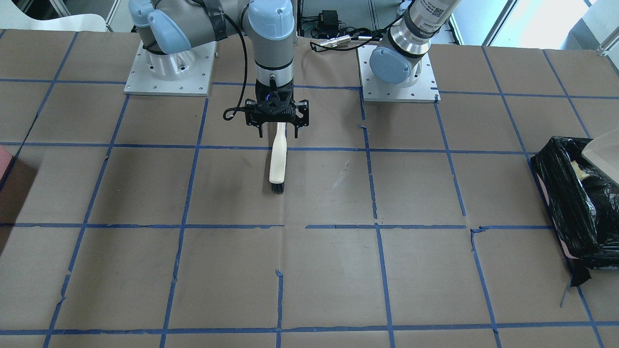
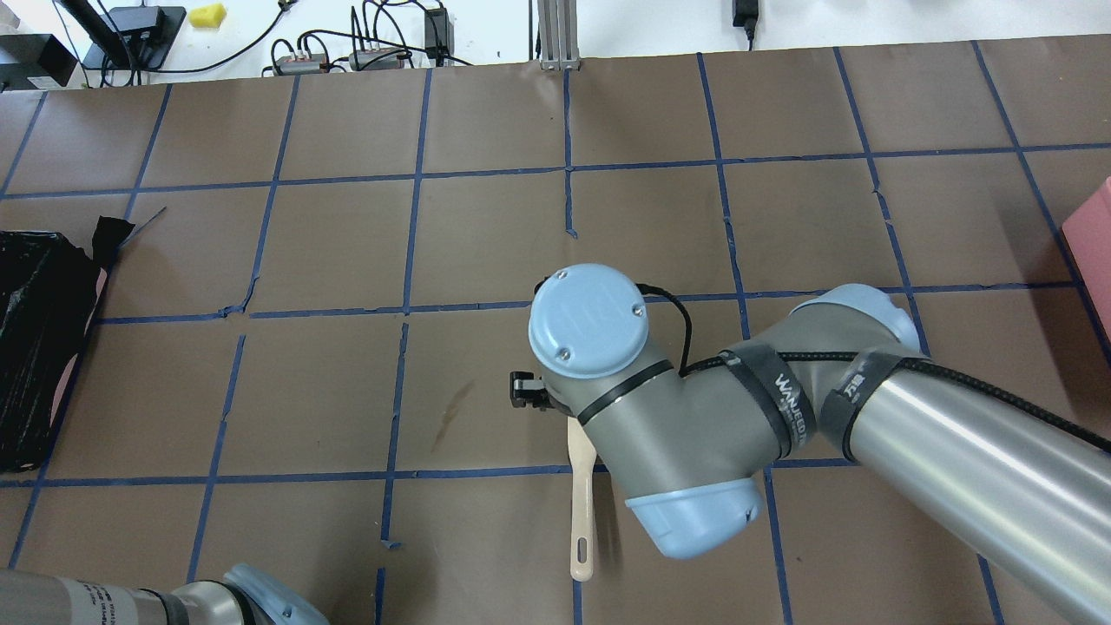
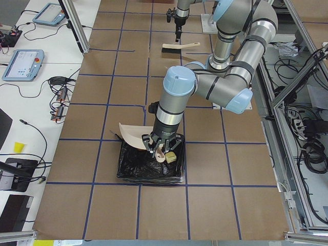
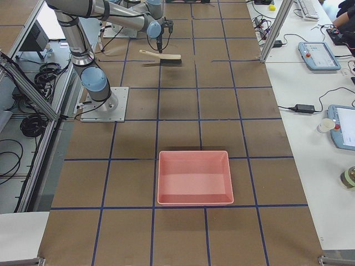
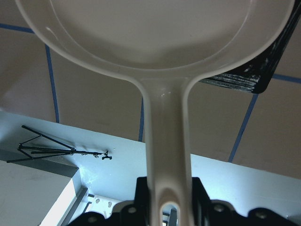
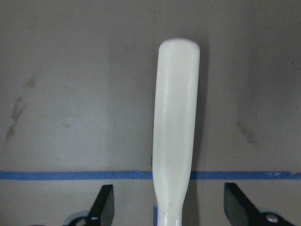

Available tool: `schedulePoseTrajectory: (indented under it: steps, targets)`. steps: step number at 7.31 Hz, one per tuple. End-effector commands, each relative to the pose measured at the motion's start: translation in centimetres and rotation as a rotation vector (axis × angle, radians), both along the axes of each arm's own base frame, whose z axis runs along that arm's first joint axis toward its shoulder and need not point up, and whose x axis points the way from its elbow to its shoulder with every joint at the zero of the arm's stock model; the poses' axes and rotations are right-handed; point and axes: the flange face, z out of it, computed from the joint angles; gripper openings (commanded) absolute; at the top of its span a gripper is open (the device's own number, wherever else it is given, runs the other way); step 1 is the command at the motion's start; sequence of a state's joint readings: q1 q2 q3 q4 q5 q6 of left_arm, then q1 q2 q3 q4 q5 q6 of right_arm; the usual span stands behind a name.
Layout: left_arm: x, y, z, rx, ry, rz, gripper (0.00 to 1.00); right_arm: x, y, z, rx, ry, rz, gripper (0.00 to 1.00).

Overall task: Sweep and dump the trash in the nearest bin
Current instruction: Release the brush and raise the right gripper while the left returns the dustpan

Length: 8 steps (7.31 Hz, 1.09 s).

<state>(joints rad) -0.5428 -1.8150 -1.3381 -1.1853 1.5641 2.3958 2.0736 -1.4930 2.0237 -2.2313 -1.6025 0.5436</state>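
My left gripper (image 5: 167, 207) is shut on the handle of a cream dustpan (image 5: 155, 33) and holds it over the black-bagged bin (image 3: 151, 166). The exterior left view shows this gripper (image 3: 160, 149) just above the bin's opening, with the dustpan (image 3: 132, 136) beside it. A cream chunk of trash (image 3: 170, 157) lies inside the bin. The orange-brown lump is hidden. My right gripper (image 1: 276, 123) is open. Its fingers stand on either side of the handle of a cream brush (image 1: 278, 157) that lies flat on the table. The right wrist view shows the handle (image 6: 176, 127) between the spread jaws, untouched.
A pink tray (image 4: 194, 177) sits on the table towards the robot's right end. The bin (image 1: 575, 203) stands well in from the table's edge on the robot's left. The brown table top (image 1: 338, 270) is marked with a blue tape grid.
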Motion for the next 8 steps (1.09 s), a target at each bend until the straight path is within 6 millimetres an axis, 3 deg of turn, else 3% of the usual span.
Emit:
schedulePoseTrajectory:
  steps: [1, 2, 4, 6, 8]
  targets:
    - [-7.0, -2.4, 0.0, -0.004, 0.07, -0.034, 0.06, -4.0, -5.7, 3.7, -0.008, 0.01, -0.042, 0.9]
    - [-11.0, -4.1, -1.6, -0.009, 0.103, -0.071, 0.07, -5.4, -7.8, 5.6, -0.035, 0.0, -0.04, 0.9]
    - [-17.5, -6.6, -3.5, -0.054, 0.101, -0.144, 0.07, -7.6, -9.4, 8.3, -0.019, 0.017, -0.082, 1.0]
    - [-24.9, -9.8, -5.6, -0.073, 0.149, -0.146, 0.08, -12.4, -12.2, 11.8, -0.039, 0.043, -0.044, 1.0]
    - [-31.8, -11.3, -8.8, -0.057, 0.225, -0.085, 0.08, -17.5, -14.0, 15.1, -0.046, 0.062, -0.041, 1.0]
